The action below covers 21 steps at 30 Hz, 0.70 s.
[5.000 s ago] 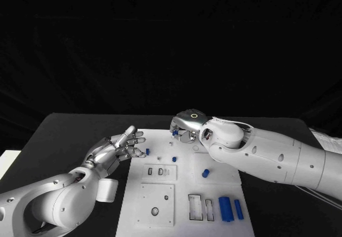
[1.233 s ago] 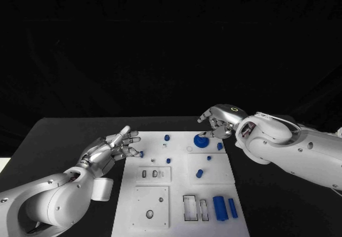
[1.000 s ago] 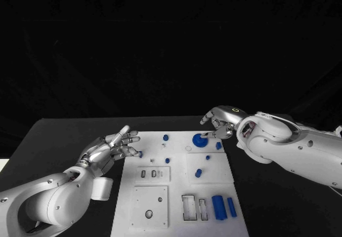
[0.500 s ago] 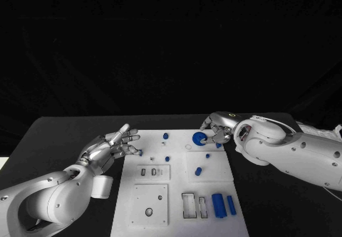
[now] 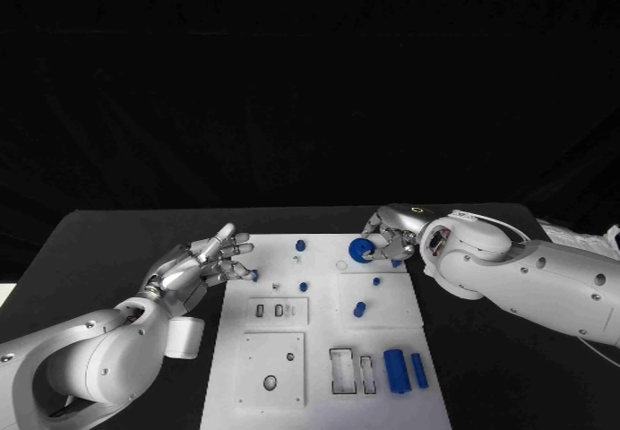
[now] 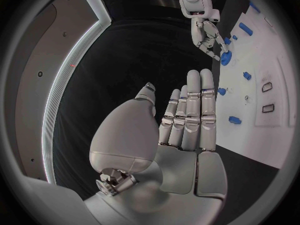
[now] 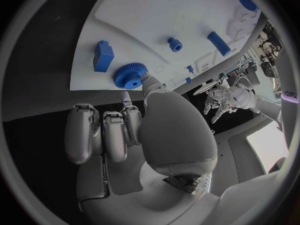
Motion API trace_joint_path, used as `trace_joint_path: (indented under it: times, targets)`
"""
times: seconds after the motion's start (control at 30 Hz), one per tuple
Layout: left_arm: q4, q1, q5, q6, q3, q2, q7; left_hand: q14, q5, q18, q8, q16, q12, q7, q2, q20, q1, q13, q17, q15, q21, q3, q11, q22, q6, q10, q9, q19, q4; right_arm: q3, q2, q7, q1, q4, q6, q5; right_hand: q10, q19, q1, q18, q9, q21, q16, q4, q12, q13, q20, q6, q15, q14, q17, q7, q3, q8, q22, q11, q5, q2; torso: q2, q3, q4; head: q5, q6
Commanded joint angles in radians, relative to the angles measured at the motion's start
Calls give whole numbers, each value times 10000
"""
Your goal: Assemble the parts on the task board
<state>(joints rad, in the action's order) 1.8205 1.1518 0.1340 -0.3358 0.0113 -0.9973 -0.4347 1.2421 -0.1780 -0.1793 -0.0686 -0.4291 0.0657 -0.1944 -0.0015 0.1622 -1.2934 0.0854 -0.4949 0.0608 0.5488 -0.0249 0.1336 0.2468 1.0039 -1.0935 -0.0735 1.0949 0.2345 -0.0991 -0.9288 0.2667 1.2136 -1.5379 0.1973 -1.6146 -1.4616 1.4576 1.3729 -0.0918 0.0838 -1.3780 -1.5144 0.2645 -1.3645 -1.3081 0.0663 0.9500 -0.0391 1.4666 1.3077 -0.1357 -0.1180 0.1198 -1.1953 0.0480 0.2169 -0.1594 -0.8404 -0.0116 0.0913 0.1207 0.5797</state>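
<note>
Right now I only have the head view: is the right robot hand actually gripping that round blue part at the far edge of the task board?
Observer: No. On the right robot hand, only the thumb tip touches the toothed rim of the blue gear; the other fingers are curled in off the task board.
Operator: Anything close beside the gear?
Observer: A blue block lies on the board by its corner, next to the gear but apart from it.
Operator: And the left robot hand?
Observer: The left robot hand has its fingers straight, side by side, holding nothing.
</note>
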Motion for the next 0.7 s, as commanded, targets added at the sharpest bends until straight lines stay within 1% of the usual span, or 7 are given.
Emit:
trace_joint_path:
  times: [0.03,0.33,0.5,0.6,0.7]
  targets:
    - [4,9,8,230,6,23,-34,-71,19,-20,27,-11,-21,27,-3,-17,-68,-10,-7,-29,67,-11,-16,9,-70,76,10,-69,-74,-4,49,62,-16,58,-123,-185,-63,27,106,205,12,-46,-51,-19,-93,-855,14,68,86,808,1418,-12,-65,71,-37,-3,20,33,0,2,1,-6,15]
    - [-3,9,8,242,6,27,-20,-71,19,-20,27,-11,-21,27,-3,-17,-68,-10,-7,-29,67,-11,-16,9,-70,76,10,-69,-74,-4,157,45,-101,182,-244,-229,-157,45,200,219,25,-103,-86,-154,-289,-1055,11,159,81,821,1498,0,-164,133,-130,-14,50,111,7,-4,6,-10,84]
    - [-5,9,8,243,6,23,-18,-71,19,-20,27,-11,-21,27,-3,-17,-68,-10,-7,-29,67,-11,-16,9,-70,76,10,-69,-74,-4,170,29,-123,196,-267,-233,-202,54,220,227,41,-134,-103,-229,-379,-1148,8,261,73,828,1538,16,-199,188,-180,-26,18,138,7,-10,-1,-13,89]
    - [-5,9,8,248,6,21,-14,-71,19,-20,27,-11,-21,27,-3,-17,-68,-10,-7,-29,67,-11,-16,9,-70,76,10,-69,-74,-4,176,8,-133,197,-256,-258,-245,63,270,234,62,-164,-116,-326,-461,-1233,-1,399,59,833,1570,39,-263,256,-228,-45,2,198,8,-12,2,-3,98]
    - [-4,9,8,253,6,18,-8,-71,19,-20,27,-11,-21,27,-3,-17,-68,-10,-7,-29,67,-11,-16,9,-70,76,10,-69,-74,-4,187,-23,-144,201,-200,-324,-286,78,362,246,92,-205,-133,-454,-535,-1312,-20,591,33,839,1609,76,-382,345,-299,-79,-136,323,9,-11,8,-2,100]
